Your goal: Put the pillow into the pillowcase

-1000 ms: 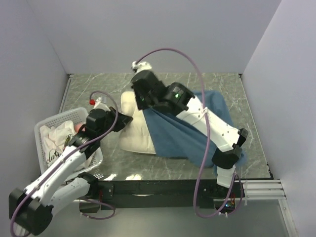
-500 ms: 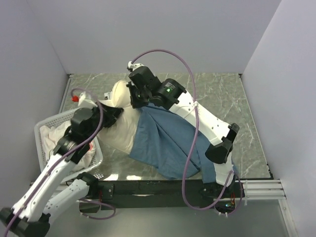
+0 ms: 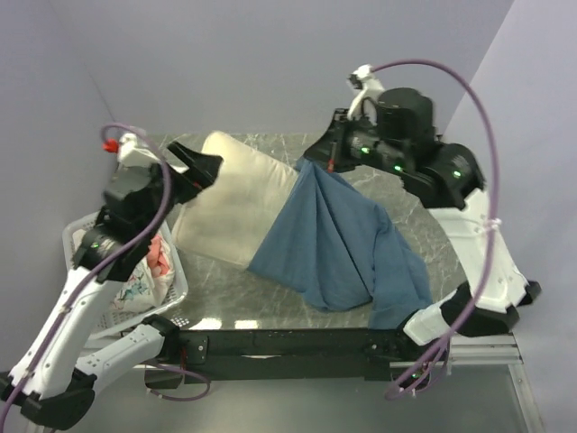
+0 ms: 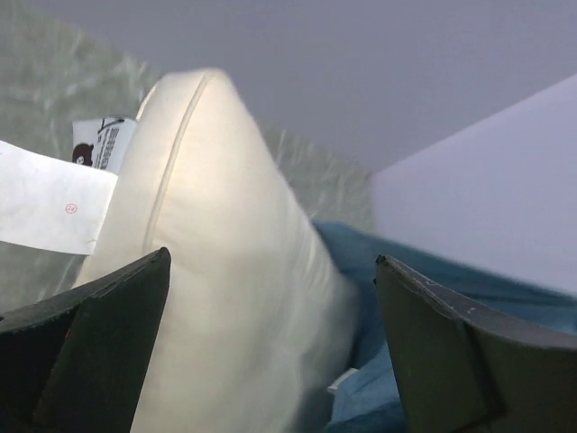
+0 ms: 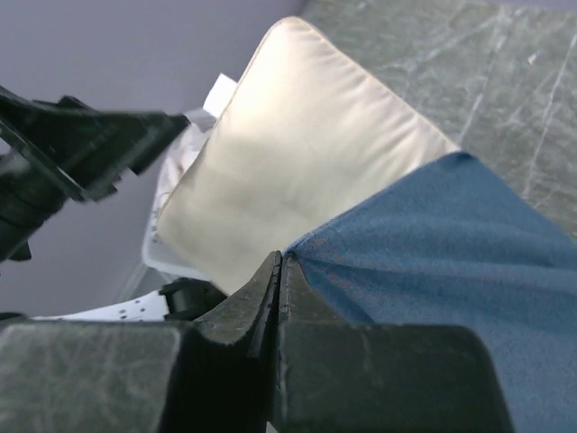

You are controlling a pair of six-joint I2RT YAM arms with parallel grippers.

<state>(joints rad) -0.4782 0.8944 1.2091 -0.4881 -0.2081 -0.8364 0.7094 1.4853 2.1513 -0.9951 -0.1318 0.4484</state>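
The right gripper (image 5: 279,263) pinches the blue pillowcase (image 3: 338,239) edge up high so the pillow (image 3: 239,203) can slide in. The pillow sticks half out, far left, clear of the left gripper's (image 3: 200,167) wide-apart jaws.

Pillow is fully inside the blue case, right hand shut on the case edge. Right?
No. The pillow is only partly covered: much of it sticks out bare from the case, as the top view shows. The right hand is shut on the case edge.
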